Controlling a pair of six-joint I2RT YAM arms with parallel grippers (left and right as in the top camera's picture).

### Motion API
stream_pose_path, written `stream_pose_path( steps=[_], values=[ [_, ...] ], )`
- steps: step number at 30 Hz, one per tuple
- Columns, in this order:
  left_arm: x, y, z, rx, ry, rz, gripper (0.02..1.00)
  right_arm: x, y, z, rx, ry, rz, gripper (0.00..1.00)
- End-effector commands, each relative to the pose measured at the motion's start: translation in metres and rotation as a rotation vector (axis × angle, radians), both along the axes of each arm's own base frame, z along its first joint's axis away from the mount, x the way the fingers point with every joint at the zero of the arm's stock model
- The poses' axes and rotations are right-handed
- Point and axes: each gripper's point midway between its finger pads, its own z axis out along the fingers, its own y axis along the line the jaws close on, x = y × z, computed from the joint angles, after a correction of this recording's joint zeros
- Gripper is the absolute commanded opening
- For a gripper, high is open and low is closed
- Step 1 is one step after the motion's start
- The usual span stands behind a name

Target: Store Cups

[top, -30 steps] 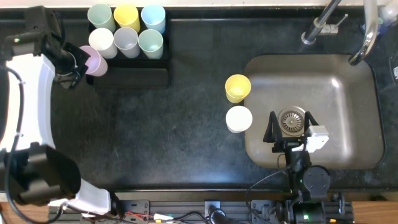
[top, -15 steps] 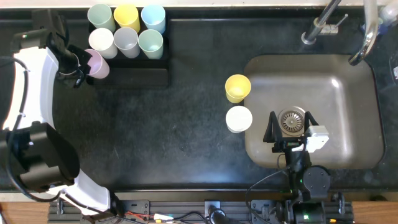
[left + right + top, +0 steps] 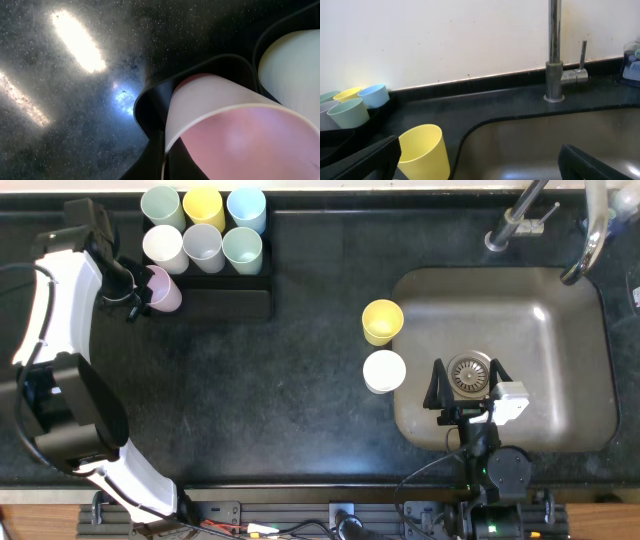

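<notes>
Left end effector [image 3: 133, 288] grips the pink cup [image 3: 162, 288] over an empty slot of the cup rack [image 3: 235, 305], which already holds six stored cups [image 3: 204, 246]. The yellow cup [image 3: 382, 321] and white cup [image 3: 384, 371] remain on the counter [image 3: 300, 410]. Right end effector [image 3: 465, 385] is spread wide over the sink [image 3: 560, 310].

Cut off at the edge — pink cup [image 3: 234, 131].

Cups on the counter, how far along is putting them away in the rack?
Done: six cups stand in the rack. In hand: the left gripper holds a pink cup at the rack's empty front row. Remaining: a yellow cup and a white cup by the sink.
</notes>
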Motion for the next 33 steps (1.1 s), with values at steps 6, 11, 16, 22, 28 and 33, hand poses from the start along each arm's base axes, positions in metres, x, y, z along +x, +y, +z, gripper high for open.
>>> stream_pose_path(
  steps=[6, 11, 16, 22, 28, 33],
  values=[
    [0.004, 0.0, -0.006, -0.005, 0.003, 0.017, 0.783, 0.0, 0.0, -0.003, 0.001, 0.0, 0.001, 0.998],
    [0.005, -0.002, -0.003, -0.016, -0.007, 0.014, 0.998, 0.0, 0.0, -0.003, 0.001, 0.0, 0.001, 0.998],
    [0.002, -0.011, 0.027, -0.004, -0.066, -0.006, 0.998, 0.0, 0.0, -0.003, 0.001, 0.0, 0.001, 0.998],
    [0.004, -0.069, 0.099, 0.02, -0.232, -0.167, 0.998, 0.0, 0.0, -0.004, 0.001, 0.001, 0.001, 0.998],
    [0.017, -0.222, 0.145, 0.158, -0.44, -0.745, 0.998, 0.0, 0.0, -0.004, 0.001, 0.001, 0.001, 0.996],
    [-0.004, -0.339, 0.129, 0.281, -0.521, -0.872, 0.998, 0.0, 0.0, -0.003, 0.001, 0.0, 0.001, 0.998]
  ],
)
